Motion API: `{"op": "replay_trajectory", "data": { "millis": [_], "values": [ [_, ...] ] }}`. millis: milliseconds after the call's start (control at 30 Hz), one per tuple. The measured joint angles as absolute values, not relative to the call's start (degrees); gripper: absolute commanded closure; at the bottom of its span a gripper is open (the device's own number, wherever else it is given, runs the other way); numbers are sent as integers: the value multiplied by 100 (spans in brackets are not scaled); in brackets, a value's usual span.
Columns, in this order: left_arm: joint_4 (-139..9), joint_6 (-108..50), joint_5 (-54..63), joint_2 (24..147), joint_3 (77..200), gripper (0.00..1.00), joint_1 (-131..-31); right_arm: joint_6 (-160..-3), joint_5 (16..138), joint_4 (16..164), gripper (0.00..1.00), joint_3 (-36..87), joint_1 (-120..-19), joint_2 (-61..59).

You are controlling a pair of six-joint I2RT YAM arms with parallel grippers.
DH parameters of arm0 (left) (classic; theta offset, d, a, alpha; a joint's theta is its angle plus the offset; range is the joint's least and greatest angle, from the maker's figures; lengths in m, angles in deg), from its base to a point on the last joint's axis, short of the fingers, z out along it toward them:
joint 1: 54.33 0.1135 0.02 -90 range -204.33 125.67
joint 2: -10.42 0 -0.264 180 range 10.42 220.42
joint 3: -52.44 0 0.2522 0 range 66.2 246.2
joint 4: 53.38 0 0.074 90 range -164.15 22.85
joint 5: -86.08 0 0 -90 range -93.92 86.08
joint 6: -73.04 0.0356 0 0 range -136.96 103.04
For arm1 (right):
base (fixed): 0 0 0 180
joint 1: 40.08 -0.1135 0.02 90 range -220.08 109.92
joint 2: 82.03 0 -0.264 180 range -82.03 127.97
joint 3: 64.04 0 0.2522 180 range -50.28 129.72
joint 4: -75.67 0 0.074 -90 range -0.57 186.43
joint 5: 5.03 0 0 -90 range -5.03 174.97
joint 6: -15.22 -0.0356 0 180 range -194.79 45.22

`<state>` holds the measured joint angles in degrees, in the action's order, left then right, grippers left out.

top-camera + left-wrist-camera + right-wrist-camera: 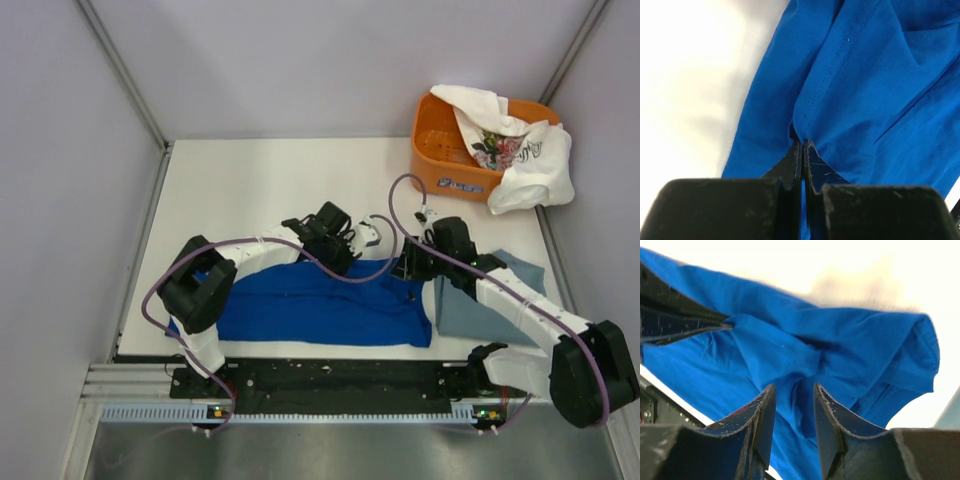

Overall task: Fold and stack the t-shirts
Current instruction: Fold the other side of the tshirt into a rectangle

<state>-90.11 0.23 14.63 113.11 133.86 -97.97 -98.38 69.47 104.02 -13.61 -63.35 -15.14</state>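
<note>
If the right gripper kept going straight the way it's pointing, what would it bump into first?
Most likely the royal-blue t-shirt. The right gripper has its jaws apart, and bunched blue cloth lies straight ahead of them. It looks very close, though exact depth is hard to judge.

No readable text; orange basket [428, 150] label [458, 184], white tee [535, 165] script illegible.
</note>
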Motion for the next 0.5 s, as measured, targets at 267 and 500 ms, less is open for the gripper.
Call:
{"op": "replay_trajectory", "data": {
  "millis": [267, 500],
  "values": [
    [-9030, 25, 1469, 11313, 13382, 100, -9797, -9840, 6429, 10400, 64, -1853, -6329, -1540],
    [-9067, 25, 1485, 11313, 13382, 100, -9797, -9882, 6096, 10161, 100, -1859, -6357, -793]
  ]
}}
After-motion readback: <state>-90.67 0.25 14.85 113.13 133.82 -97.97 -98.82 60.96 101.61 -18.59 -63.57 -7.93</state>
